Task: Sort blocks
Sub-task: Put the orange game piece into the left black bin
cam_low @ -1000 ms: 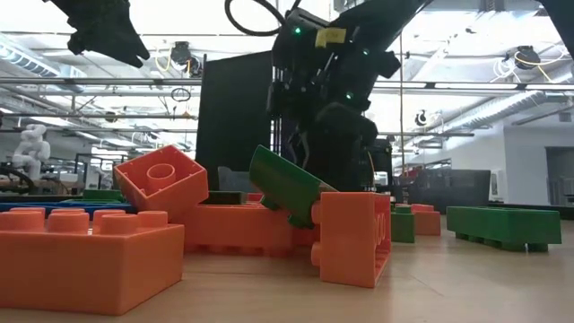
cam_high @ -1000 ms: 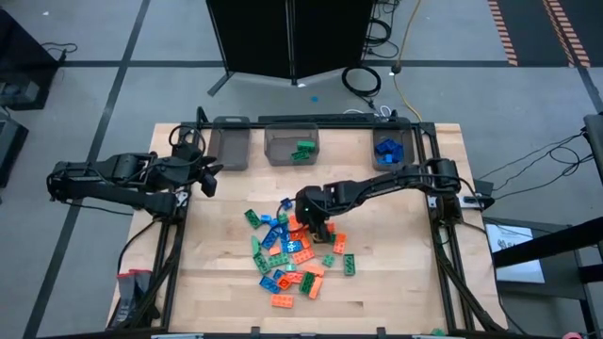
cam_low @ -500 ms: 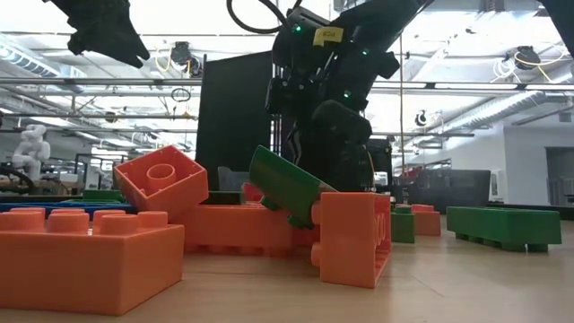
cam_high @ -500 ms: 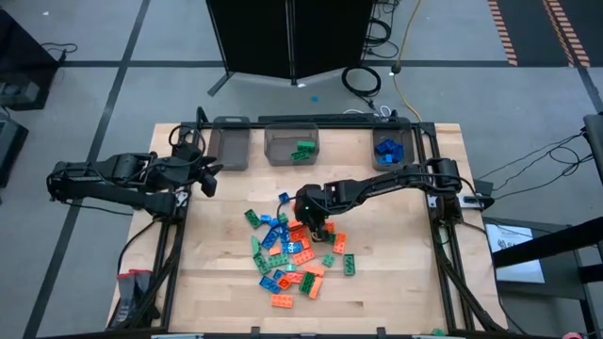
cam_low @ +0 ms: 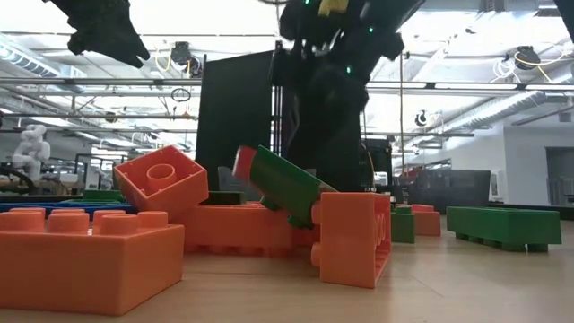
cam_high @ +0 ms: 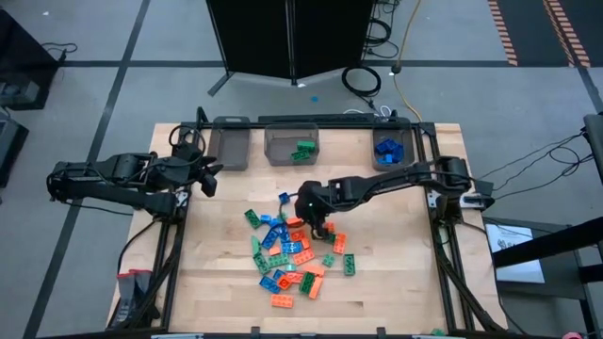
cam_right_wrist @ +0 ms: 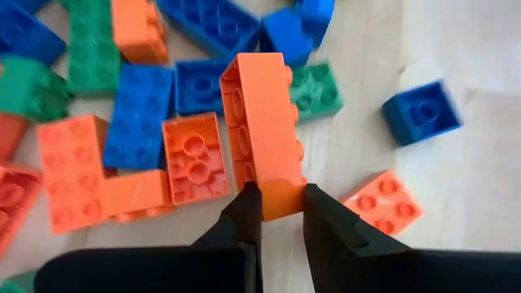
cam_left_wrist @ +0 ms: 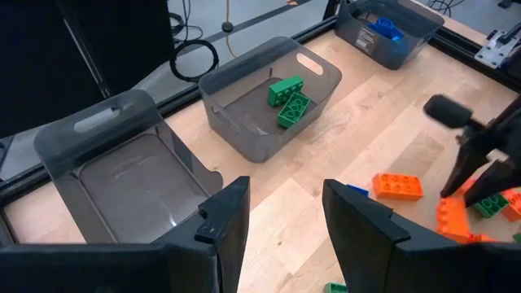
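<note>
Wooden tabletop [cam_high: 396,273] fills mid-frame in the high view. I see the right gripper [cam_right_wrist: 275,213] pinching one end of a long orange block [cam_right_wrist: 264,134], lifted above the mixed pile of blocks [cam_high: 292,254] at frame centre. In the low view the grip itself is hard to make out. Left gripper [cam_left_wrist: 281,224] hovers at the table's left edge, fingers spread, holding nothing. Three grey bins [cam_high: 292,146] line the table's top edge; the middle holds green blocks, the right blue.
</note>
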